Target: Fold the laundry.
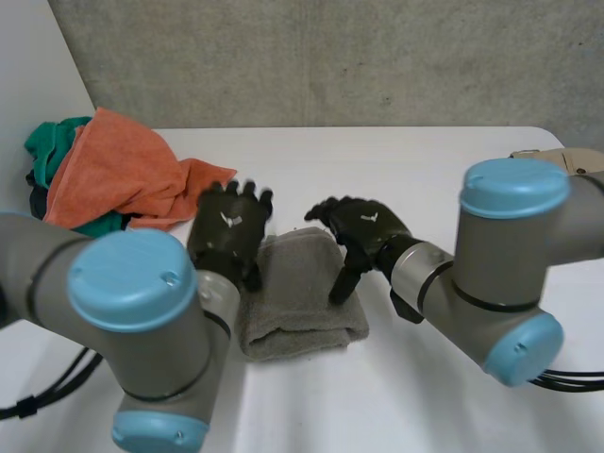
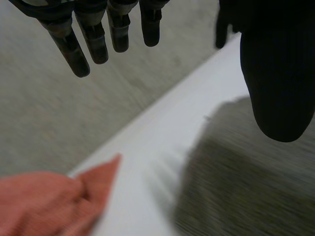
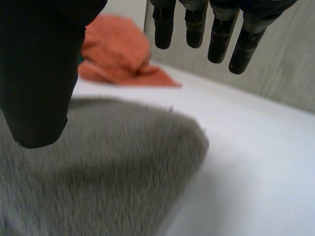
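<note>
A folded grey towel (image 1: 300, 302) lies on the white table (image 1: 434, 170) between my arms. My left hand (image 1: 226, 228) hovers over the towel's left far edge with fingers straight and spread, holding nothing. In the left wrist view its fingers (image 2: 93, 39) and thumb (image 2: 278, 73) stand apart above the grey towel (image 2: 246, 182). My right hand (image 1: 366, 226) hangs over the towel's right far corner. In the right wrist view its fingers (image 3: 216, 34) and thumb (image 3: 39, 78) are apart above the grey towel (image 3: 108, 167), and nothing is between them.
A heap of laundry sits at the table's far left: an orange cloth (image 1: 123, 175) on top and a green cloth (image 1: 49, 142) behind it. The orange cloth's tip (image 2: 98, 177) reaches close to the towel. A tan thing (image 1: 557, 159) lies at the far right edge.
</note>
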Tool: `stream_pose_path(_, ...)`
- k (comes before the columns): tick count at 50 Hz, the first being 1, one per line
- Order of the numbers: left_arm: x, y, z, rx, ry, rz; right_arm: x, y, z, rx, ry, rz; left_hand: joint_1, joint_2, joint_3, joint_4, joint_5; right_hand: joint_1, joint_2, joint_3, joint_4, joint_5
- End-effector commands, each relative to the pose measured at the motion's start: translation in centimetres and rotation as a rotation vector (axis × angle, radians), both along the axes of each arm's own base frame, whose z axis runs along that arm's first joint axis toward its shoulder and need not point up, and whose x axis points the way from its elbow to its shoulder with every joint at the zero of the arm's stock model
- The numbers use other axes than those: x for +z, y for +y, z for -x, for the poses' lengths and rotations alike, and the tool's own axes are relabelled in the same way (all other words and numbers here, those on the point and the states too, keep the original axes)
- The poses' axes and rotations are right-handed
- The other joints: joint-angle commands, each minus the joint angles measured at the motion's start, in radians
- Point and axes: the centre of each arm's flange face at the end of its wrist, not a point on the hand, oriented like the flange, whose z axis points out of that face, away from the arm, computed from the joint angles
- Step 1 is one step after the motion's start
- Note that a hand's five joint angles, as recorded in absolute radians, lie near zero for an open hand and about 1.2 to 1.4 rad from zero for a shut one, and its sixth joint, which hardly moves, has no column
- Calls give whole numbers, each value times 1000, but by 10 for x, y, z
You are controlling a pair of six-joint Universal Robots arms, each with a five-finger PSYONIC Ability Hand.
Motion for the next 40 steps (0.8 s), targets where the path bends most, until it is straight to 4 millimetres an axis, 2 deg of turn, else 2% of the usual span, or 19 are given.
stream_pose_path(1, -39, 17, -4, -5, -102, -166, -44, -12, -14, 47, 135, -61, 5, -13, -22, -13, -29, -37, -49, -37, -65, -71)
stream_pose_path(4, -48, 21, -11, 4, -157, -219, -51, -13, -14, 50, 177, -50, 8, -10, -19, -10, -26, -37, -49, -37, -65, -71)
stream_pose_path(8, -58, 23, -13, 5, -188, -255, -51, -13, -14, 53, 284, 53, 11, -7, -16, -7, -23, -37, -49, -37, -65, -71)
stream_pose_path(11, -53, 19, -11, 4, -175, -242, -46, -12, -12, 56, 369, 141, 14, -4, -13, -4, -20, -37, -49, -37, -65, -71)
stream_pose_path(13, -48, 15, -9, 4, -166, -226, -32, -10, -10, 44, 382, 196, 14, -4, -13, -4, -20, -37, -49, -37, -65, -71)
stream_pose_path(17, -18, 2, -2, 0, -133, -137, -5, 1, -10, 22, 311, 302, 14, -4, -13, -4, -20, -37, -49, -37, -65, -71)
stream_pose_path(18, -2, -5, -2, -1, -118, -89, -1, 3, -9, 18, 295, 325, 8, -10, -19, -10, -26, -37, -49, -37, -65, -71)
stream_pose_path(22, 29, -22, -2, -38, -93, 0, 8, 23, -5, 21, 240, 426, 23, 5, -4, 5, -11, -37, -49, -37, -65, -71)
stream_pose_path(26, 57, -31, 1, -158, -50, 67, -4, 52, -4, 69, 219, 449, 26, 8, -1, 8, -8, -37, -49, -37, -65, -71)
stream_pose_path(29, 68, -30, 5, -292, -22, 87, -23, 76, -2, 116, 234, 424, 26, 8, -1, 8, -8, -37, -49, -37, -65, -71)
stream_pose_path(32, 71, -28, 5, -383, -14, 73, -39, 94, -1, 155, 247, 407, 26, 8, -1, 8, -8, -37, -49, -37, -65, -71)
stream_pose_path(35, 71, -27, 2, -451, -6, 31, -49, 98, -5, 167, 240, 414, 26, 8, -1, 8, -8, -37, -49, -37, -65, -71)
stream_pose_path(36, 70, -28, 0, -459, 2, 11, -58, 96, -7, 166, 241, 419, 26, 8, -1, 8, -8, -37, -49, -37, -65, -71)
stream_pose_path(40, 69, -29, -1, -450, 30, -18, -71, 88, -17, 169, 255, 457, 29, 11, 1, 11, -5, -37, -49, -37, -65, -71)
